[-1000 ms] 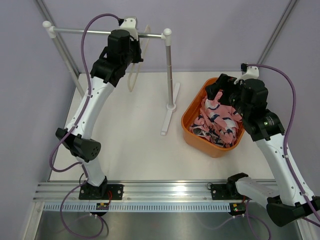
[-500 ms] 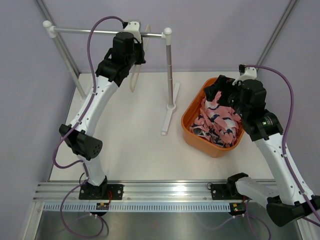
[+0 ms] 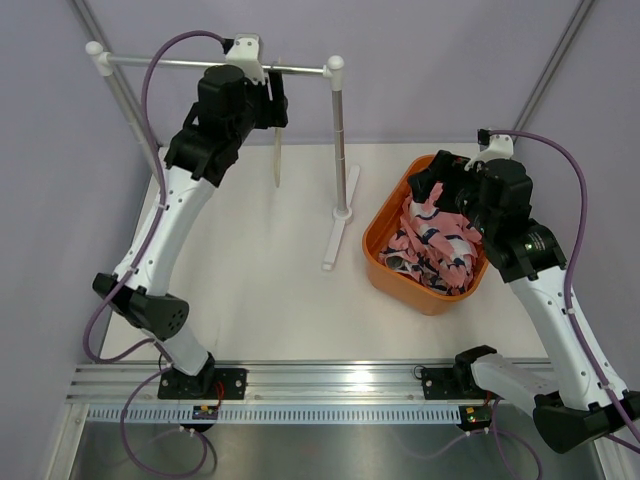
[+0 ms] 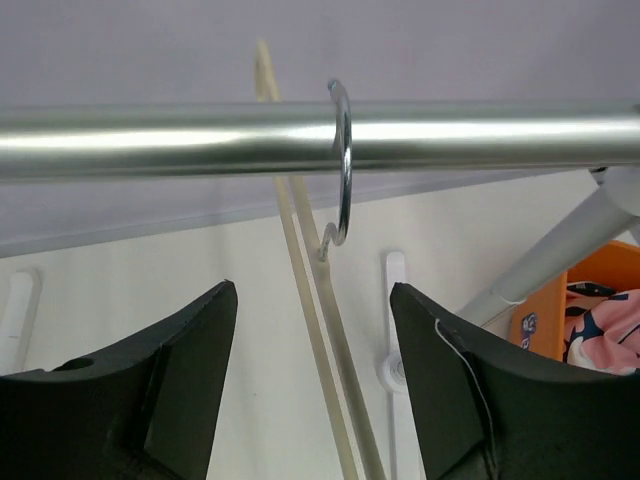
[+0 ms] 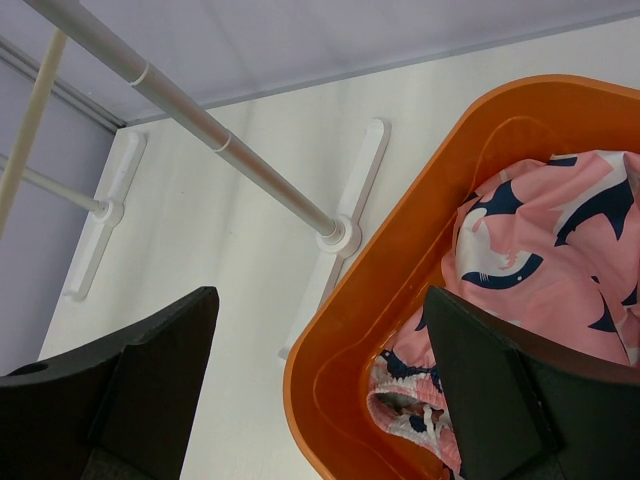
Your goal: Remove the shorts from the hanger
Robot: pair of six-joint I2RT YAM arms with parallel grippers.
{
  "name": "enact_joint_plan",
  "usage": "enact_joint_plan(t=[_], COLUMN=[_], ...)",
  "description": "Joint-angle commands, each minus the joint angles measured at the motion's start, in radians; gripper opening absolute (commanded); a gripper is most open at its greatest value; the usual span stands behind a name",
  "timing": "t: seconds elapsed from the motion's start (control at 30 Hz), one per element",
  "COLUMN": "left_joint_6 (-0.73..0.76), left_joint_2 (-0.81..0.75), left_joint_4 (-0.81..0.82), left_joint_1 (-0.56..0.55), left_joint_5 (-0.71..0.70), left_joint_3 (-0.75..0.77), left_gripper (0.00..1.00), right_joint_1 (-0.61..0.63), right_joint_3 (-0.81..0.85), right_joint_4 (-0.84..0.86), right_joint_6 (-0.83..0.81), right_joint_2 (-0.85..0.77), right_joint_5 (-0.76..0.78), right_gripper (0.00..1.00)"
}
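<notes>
Only the left wrist view shows the wire hook (image 4: 347, 170) of the slim cream hanger (image 4: 298, 222) looped over the shiny steel rail (image 4: 150, 140). The left gripper (image 4: 310, 295) has its jaws parted either side, seemingly not touching it. Overhead, floppy pink navy-blotched shorts (image 3: 435, 245) lie crumpled in a glossy orange tub (image 3: 375, 238) (right gripper (image 5: 318, 300) gaping above, empty).

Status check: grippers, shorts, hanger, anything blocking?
Copy: left gripper open at rail, bare hanger hooked there, ungripped. The shorts lie in orange bin, right gripper open above. No obstruction seen.
</notes>
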Motion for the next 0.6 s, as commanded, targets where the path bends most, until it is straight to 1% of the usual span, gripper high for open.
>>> enact_joint_plan(t=[0.0,0.17,0.3,0.4,0.43,0.5,0.53,0.57], left_joint_6=[0.014,-0.035,-0.058,-0.064,-0.072,-0.078,-0.084,-0.087], left_joint_2=[-0.099,-0.171,-0.266,-0.353,-0.404,-0.487,-0.487,-0.543], left_joint_4=[0.054,-0.013,-0.026,-0.015,-0.013,-0.001,0.002,0.008], left_joint_1=[-0.009,-0.02,-0.058,-0.091,-0.098,-0.115,-0.118,-0.12], left_joint_5=[-0.02,-0.102,-0.148,-0.178,-0.194,-0.213,-0.213,-0.211], left_joint_3=[-0.02,-0.061,-0.153,-0.248,-0.274,-0.365,-0.395,-0.455], left_gripper=[0.68,0.69,0.7,0.72,0.72,0.73,0.74,0.73], right_joint_1=[-0.005,-0.005,-0.003,-0.005,-0.003,-0.005,-0.005,-0.005], right_joint_3=[0.002,-0.009,-0.037,-0.07,-0.076,-0.09,-0.092,-0.093], right_joint_4=[0.026,0.035,0.046,0.077,0.089,0.095,0.094,0.089], right_joint_6=[-0.022,-0.025,-0.022,-0.013,-0.015,-0.021,-0.025,-0.033], right_joint_2=[-0.022,-0.036,-0.055,-0.085,-0.102,-0.122,-0.128,-0.131], right_joint_5=[0.001,-0.026,-0.058,-0.097,-0.108,-0.135,-0.141,-0.135], right_gripper=[0.93,0.94,0.96,0.98,0.98,1.0,0.99,0.99])
